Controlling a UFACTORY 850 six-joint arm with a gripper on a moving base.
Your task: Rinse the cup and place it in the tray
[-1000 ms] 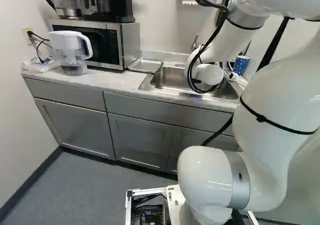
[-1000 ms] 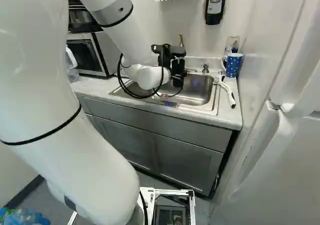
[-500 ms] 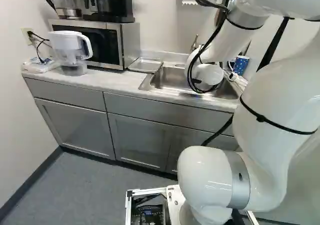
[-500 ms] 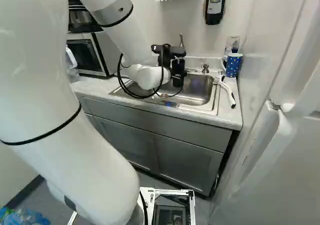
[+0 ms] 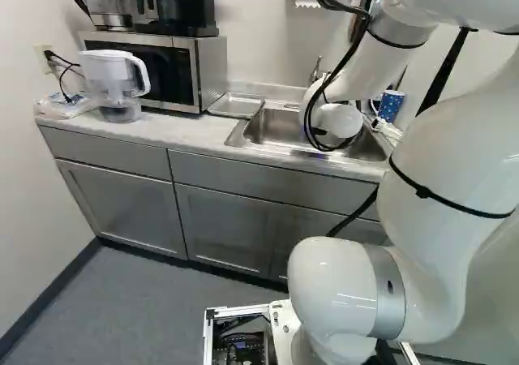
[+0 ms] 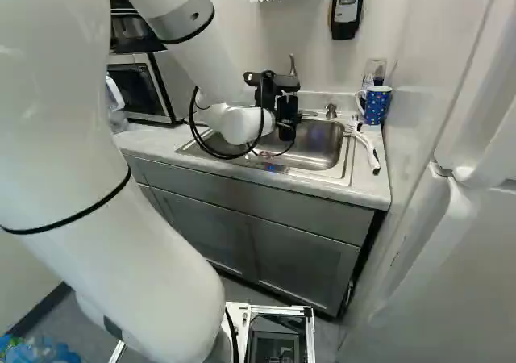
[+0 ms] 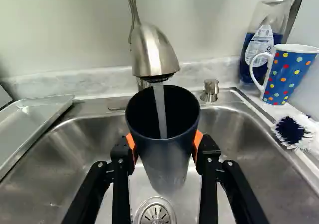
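Wrist view: the hand (image 7: 164, 145) is clamped on the dark cup (image 7: 167, 159), an orange pad against each side, directly below the tap (image 7: 154, 52), with water (image 7: 160, 112) running into it. The likeliest trouble is slipping: wet, smooth walls and the growing weight of water could let the cup slide down. Lifted straight up, its rim could strike the tap. Carried off unemptied, it would probably slop over.

Left base view: the tray (image 5: 236, 105) lies left of the tap, right beside the microwave (image 5: 195, 73); going too far that way could bump the microwave. The arm (image 5: 340, 109) hides the cup here.

Right base view: the spotted mug (image 6: 376, 105) stands right of the tap, so a swing to that side might knock it. The looped cables (image 6: 193, 121), near the tap, could snag as the wrist turns.
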